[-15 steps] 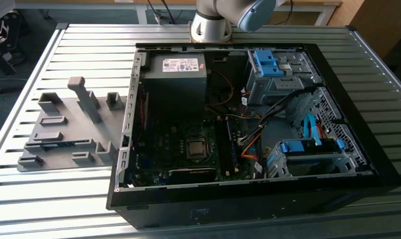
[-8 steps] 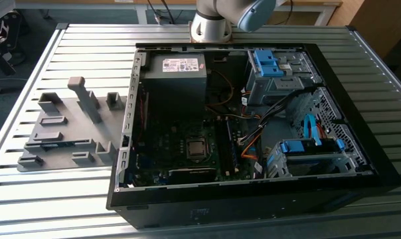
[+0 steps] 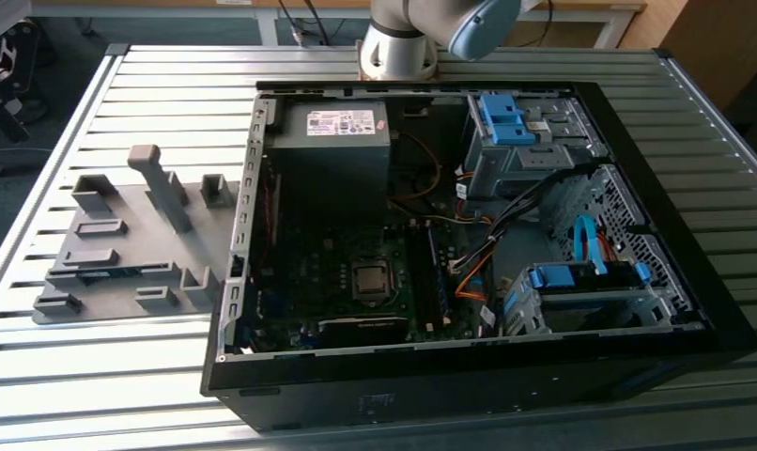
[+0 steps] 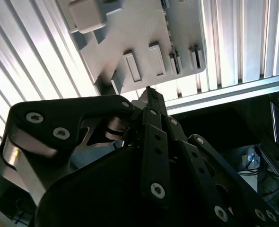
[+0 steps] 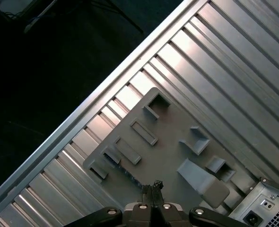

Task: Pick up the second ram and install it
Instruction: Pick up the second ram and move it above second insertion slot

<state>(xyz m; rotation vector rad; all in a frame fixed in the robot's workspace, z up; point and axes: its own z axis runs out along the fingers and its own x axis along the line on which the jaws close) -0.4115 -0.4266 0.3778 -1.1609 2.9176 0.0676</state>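
Above the grey holder tray [image 5: 170,137] on the slatted surface [image 5: 234,56], the end effector [image 5: 153,185] is held with its fingers pressed together, nothing discernible between them; the tray's long slot holds the second ram. Farther off, inside the open computer case [image 3: 479,381], are the dark memory slots [image 3: 435,272]. Any pick would call for parted fingers first.

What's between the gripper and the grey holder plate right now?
Nothing. In both wrist views the gripper points toward the grey holder plate with only open space between them.
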